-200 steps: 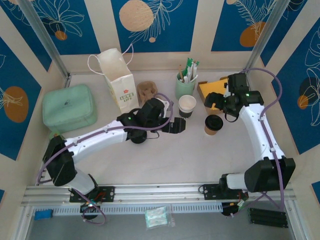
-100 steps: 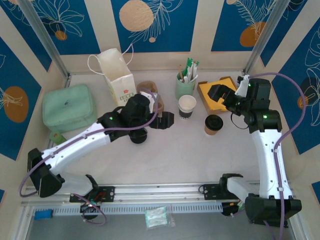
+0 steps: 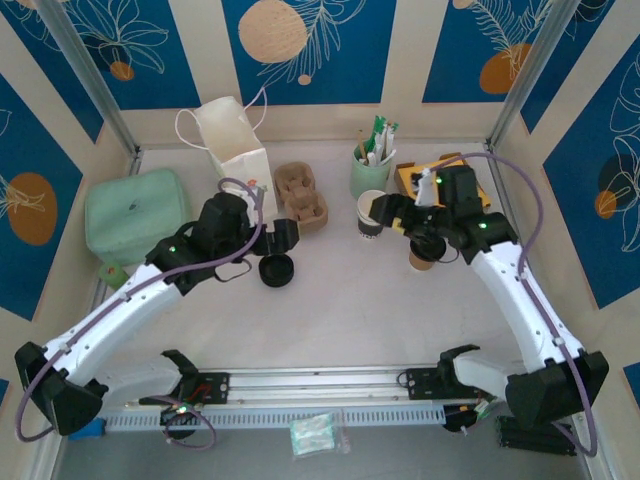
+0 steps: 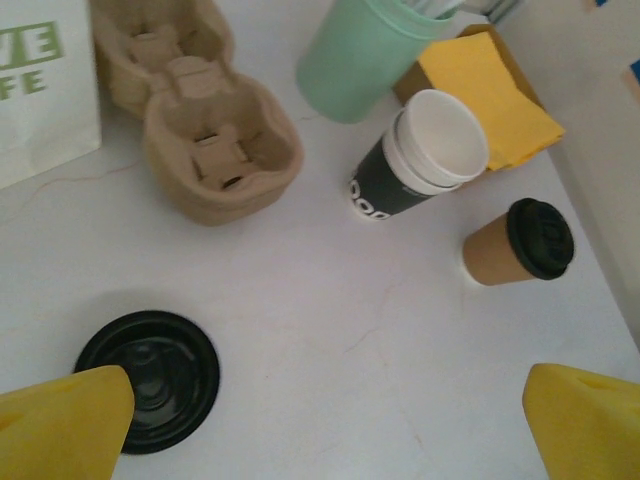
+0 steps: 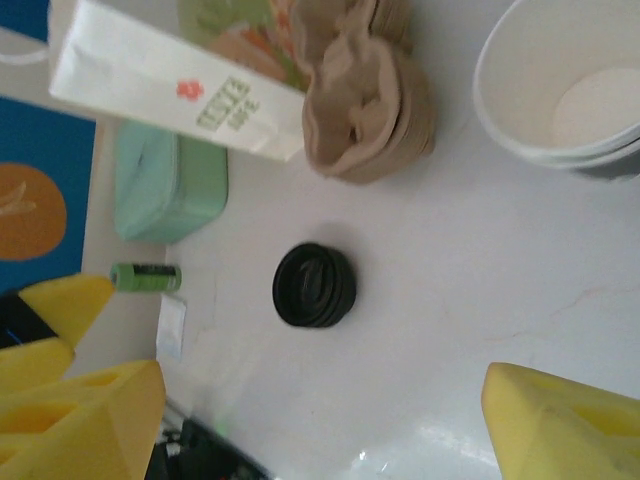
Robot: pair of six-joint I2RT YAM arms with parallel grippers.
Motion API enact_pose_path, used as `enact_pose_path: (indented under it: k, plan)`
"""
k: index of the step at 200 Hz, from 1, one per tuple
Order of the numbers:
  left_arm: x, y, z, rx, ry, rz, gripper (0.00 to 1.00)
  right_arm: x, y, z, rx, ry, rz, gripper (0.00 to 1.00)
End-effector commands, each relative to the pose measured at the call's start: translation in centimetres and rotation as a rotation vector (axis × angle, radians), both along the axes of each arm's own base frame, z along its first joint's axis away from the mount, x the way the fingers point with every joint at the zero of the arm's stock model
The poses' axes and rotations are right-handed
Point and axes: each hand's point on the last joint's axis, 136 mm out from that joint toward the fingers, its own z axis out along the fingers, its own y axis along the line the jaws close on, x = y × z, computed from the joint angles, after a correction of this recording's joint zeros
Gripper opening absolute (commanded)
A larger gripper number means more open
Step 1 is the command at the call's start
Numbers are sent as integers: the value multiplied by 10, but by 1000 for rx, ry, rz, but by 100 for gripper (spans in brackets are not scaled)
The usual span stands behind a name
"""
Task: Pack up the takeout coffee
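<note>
The takeout coffee [image 3: 372, 213] is a white paper cup with a black lower band, standing lidless and upright in front of the mint-green cup [image 3: 370, 172]. In the left wrist view the takeout coffee [image 4: 425, 155] stands far ahead and to the right of my open left gripper [image 4: 320, 430]. My left gripper [image 3: 275, 240] hangs high above the loose black lid [image 3: 276, 270]. My right gripper [image 3: 392, 212] is open well above the cup's height. In the right wrist view the cup's white rim [image 5: 560, 90] sits at the top right, and nothing lies between the yellow fingers [image 5: 560, 425].
A pulp cup carrier [image 3: 300, 195] lies beside the white paper bag [image 3: 235, 150]. A brown lidded cup [image 3: 425, 255] stands partly under my right arm. Yellow napkins [image 3: 440, 180] in a box are at the back right. A green pouch [image 3: 137, 215] is at the left.
My left gripper has drawn back to the left, away from the cup, uncovering the carrier. My right gripper has swung from the napkin box leftward toward the cup.
</note>
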Motion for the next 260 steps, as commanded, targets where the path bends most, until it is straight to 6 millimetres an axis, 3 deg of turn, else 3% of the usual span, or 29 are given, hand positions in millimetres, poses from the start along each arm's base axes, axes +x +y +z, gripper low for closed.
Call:
enact_pose_path:
  k: [1,47,73,107,185,260]
  plan:
    - [-9,16,-20,38,44,11,100,-5,24,-18,11,45,47,82]
    - [-27,28,-75,62,168,38,99,-16,56,-54,-50,129,127,81]
    - [-34,36,-111,80,226,69,100,-19,62,-58,-72,132,147,81]
    - [-31,41,-144,98,257,98,100,-22,63,-58,-86,133,162,81]
    - [-7,26,-181,130,277,64,99,-28,51,-55,-119,121,146,82]
    - [13,10,-201,145,301,38,100,-31,29,-48,-116,104,106,82]
